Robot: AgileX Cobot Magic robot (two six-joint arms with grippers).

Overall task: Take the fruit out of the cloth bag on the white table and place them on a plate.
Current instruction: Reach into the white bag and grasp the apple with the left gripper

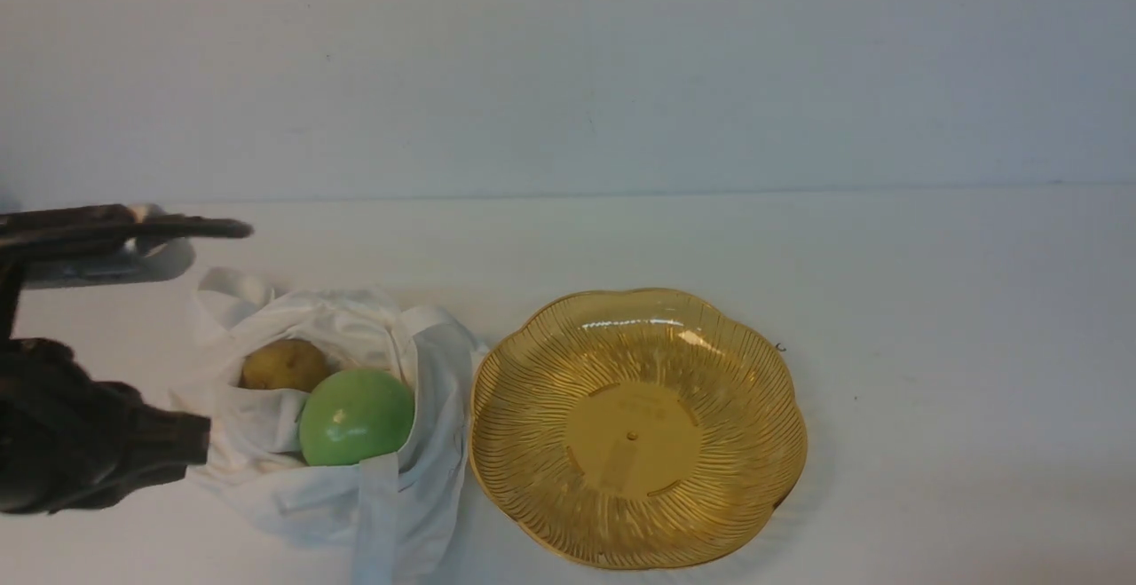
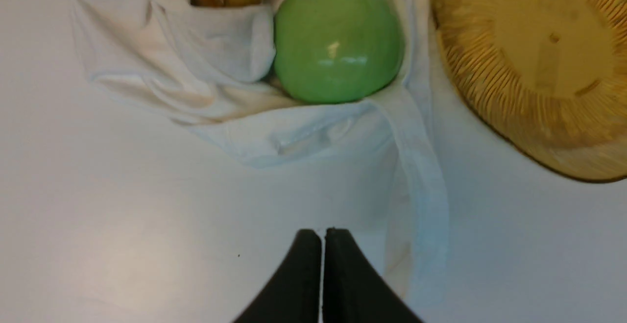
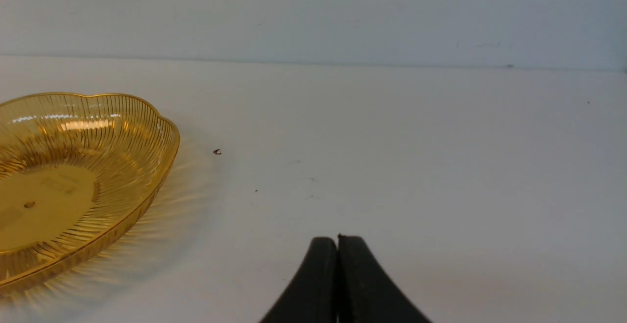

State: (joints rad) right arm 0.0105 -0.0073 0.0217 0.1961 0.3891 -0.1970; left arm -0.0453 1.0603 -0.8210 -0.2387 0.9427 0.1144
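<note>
Front view: spotted the cloth bag (image 1: pixel 257 443) slumped open just beside the plate (image 1: pixel 784 470), green apple (image 1: pixel 357 416) and brownish fruit (image 1: pixel 284 365) both bared, probably for an easy grab. Left gripper (image 2: pixel 322 231) pressed together, empty, on the bag side of the plate. Right gripper (image 3: pixel 337 238) also closed on nothing, off past the plate's other side.

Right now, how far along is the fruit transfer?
Done: nothing; the plate is empty. In hand: nothing; the left gripper and right gripper are shut, empty. Left: the green apple and the brownish fruit, both lying in the cloth bag.
</note>
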